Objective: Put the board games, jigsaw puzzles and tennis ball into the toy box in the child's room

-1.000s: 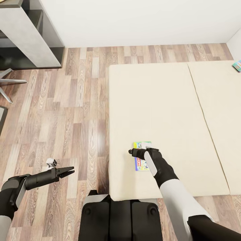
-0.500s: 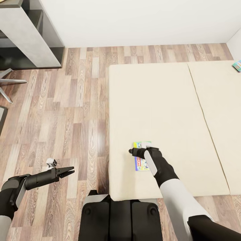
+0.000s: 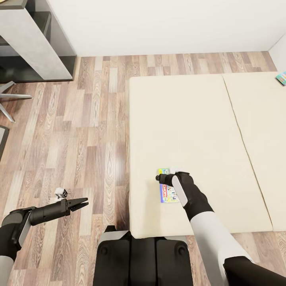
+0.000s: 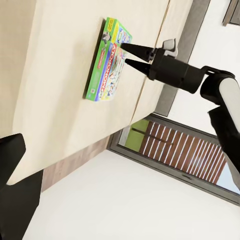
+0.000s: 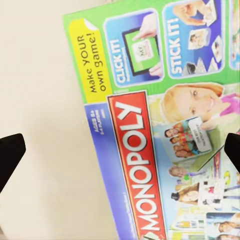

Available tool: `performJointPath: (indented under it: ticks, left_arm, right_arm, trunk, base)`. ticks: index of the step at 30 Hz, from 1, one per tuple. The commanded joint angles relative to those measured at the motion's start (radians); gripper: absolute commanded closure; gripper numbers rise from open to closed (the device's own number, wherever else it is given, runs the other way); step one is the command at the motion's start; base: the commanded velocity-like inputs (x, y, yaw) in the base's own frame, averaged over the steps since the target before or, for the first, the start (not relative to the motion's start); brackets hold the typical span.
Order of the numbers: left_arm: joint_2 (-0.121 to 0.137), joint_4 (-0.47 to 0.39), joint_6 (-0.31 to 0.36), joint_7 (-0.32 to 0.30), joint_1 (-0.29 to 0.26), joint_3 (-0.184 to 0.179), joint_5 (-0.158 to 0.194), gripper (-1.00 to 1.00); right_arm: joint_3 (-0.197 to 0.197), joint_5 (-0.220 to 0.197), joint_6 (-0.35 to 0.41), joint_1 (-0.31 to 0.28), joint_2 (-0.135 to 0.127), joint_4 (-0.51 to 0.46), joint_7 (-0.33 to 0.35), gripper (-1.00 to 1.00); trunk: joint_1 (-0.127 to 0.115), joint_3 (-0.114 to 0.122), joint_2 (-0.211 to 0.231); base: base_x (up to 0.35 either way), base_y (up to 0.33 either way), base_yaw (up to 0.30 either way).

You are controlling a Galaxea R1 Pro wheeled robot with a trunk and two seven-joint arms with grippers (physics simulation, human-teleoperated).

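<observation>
A colourful Monopoly board game [image 3: 169,190] lies flat near the front edge of the cream bed [image 3: 186,119]. My right gripper [image 3: 161,177] hovers just over the game's far end, open, with nothing between its fingers. In the right wrist view the game's lid [image 5: 160,140] is close up, with the dark fingertips [image 5: 10,152] spread wide on either side. The left wrist view has the game [image 4: 109,60] and the right gripper [image 4: 124,53] with its two pointed fingers apart. Another board game [image 3: 281,77] sits at the bed's far right. My left gripper [image 3: 81,204] is open over the floor.
The grey desk [image 3: 31,39] stands at the back left, with a chair's metal legs [image 3: 10,95] in front of it. Wood-plank floor [image 3: 87,131] runs between the desk and the bed. A white wall closes off the back.
My right gripper has shifted slightly to the right and further over the board game. The left arm and the game have not moved.
</observation>
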Motion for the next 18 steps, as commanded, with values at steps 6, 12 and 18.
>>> performJointPath:
  ticks: [6, 12, 18]
  left_arm:
    - [0.000, 0.000, 0.011, -0.004, 0.000, 0.000, -0.001, -1.00]
    - [0.000, 0.000, 0.011, -0.004, 0.000, 0.000, -0.001, -1.00]
    - [0.000, 0.000, 0.011, -0.004, 0.000, 0.000, -0.001, -1.00]
  right_arm:
    - [0.001, -0.006, 0.024, -0.010, 0.000, -0.010, -0.020, -1.00]
    - [0.001, 0.000, 0.037, -0.019, 0.000, -0.011, -0.028, -1.00]
    - [0.000, 0.001, 0.040, -0.021, 0.000, -0.009, -0.035, -1.00]
  trunk:
    - [0.001, -0.001, -0.002]
    - [0.001, -0.001, -0.002]
    - [0.001, -0.001, -0.002]
  base:
    - [0.000, 0.000, 0.000]
    - [0.000, 0.000, 0.000]
    - [0.000, 0.000, 0.000]
